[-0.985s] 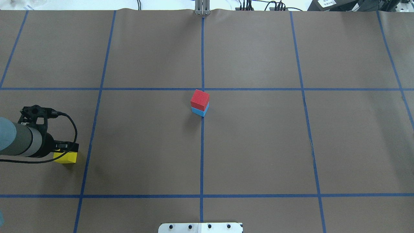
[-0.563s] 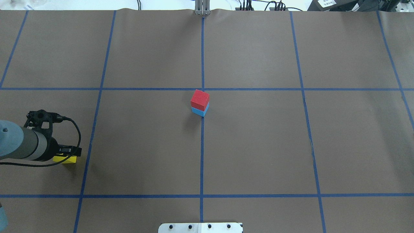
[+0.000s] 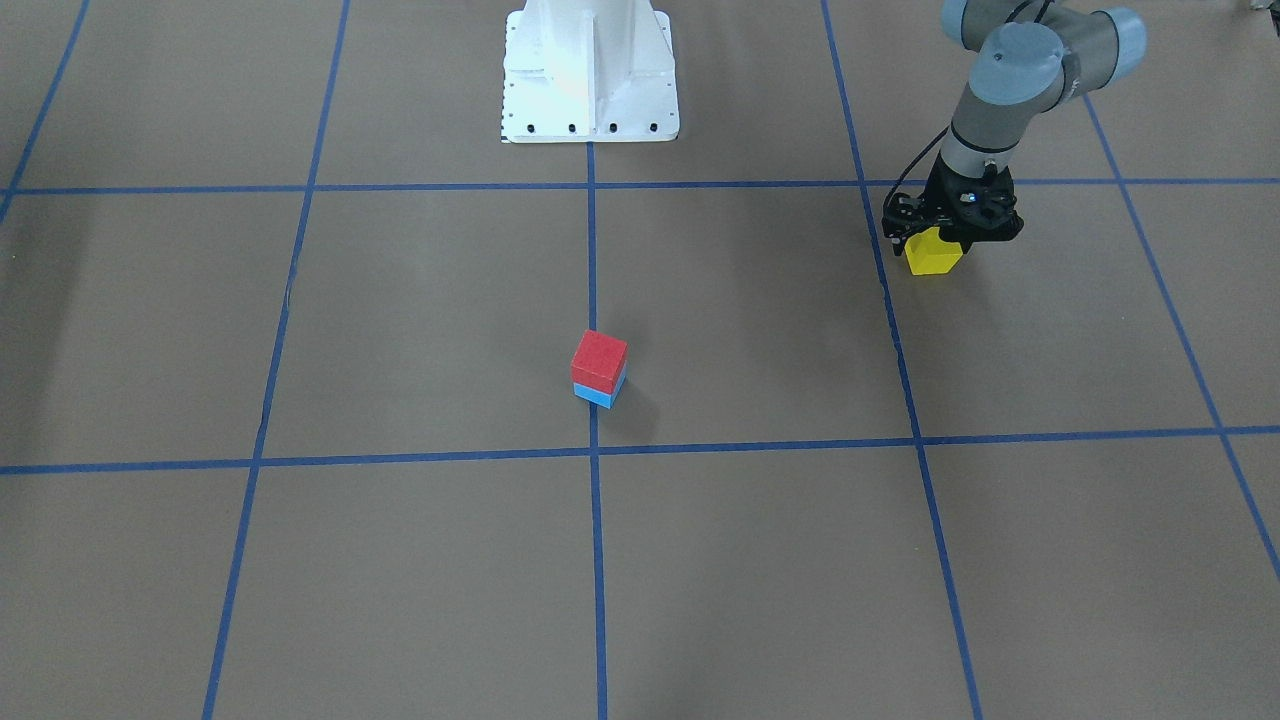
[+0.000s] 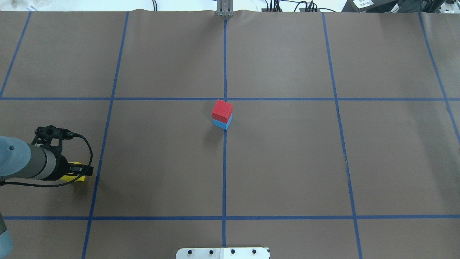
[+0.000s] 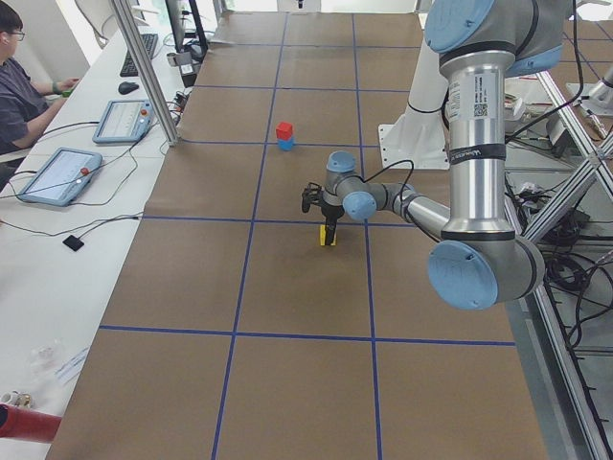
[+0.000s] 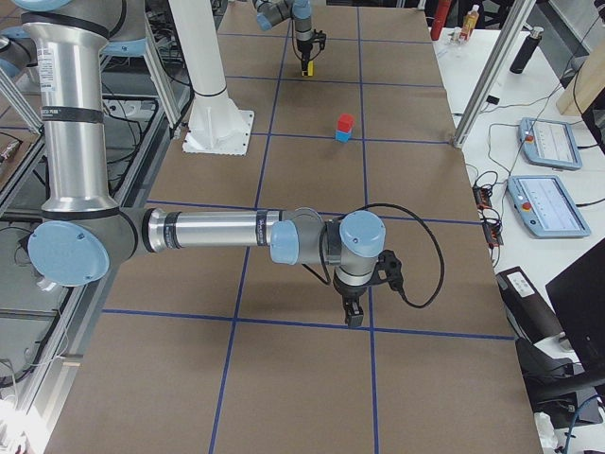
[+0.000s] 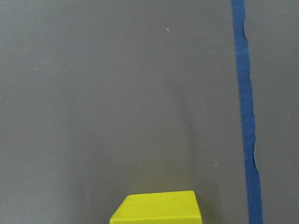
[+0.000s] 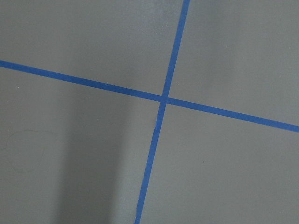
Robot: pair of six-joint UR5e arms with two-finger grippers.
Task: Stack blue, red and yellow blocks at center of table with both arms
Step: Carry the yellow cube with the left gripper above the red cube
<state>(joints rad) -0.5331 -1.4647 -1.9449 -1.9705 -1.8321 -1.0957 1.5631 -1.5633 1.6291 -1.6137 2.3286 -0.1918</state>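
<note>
The stack is judged to be two-thirds built: the red block [image 4: 222, 110] is seated on the blue block [image 4: 222, 125] at the centre of the table [image 4: 287, 162], just beside a crossing of the blue tape lines [image 4: 224, 172], with the two blocks' edges roughly flush. The step in hand is taken to be the pickup of the last piece. The yellow block [image 3: 932, 256] is found well apart from the stack, on the robot's left side of the table near a tape line, and it appears to be resting on the surface rather than lifted. The left gripper [image 3: 945, 238] is held directly over it, pointed straight down, so close that the block's top is partly covered in the overhead view. In the left wrist view only part of the block is shown at the bottom of the frame and no fingers are seen, so it cannot be told whether the jaws are spread around the block or clamped on it. The right gripper [image 6: 353, 315] is seen only in a side view, low over a tape crossing and well apart from the stack — whether its jaws are open or closed cannot be told either. What is called for next is a firm grasp on two opposite faces, a straight lift, and a carry to the centre. There the yellow block must be turned to match the slightly rotated red one and lowered gently — a sideways nudge could be enough to topple the pair.
</note>
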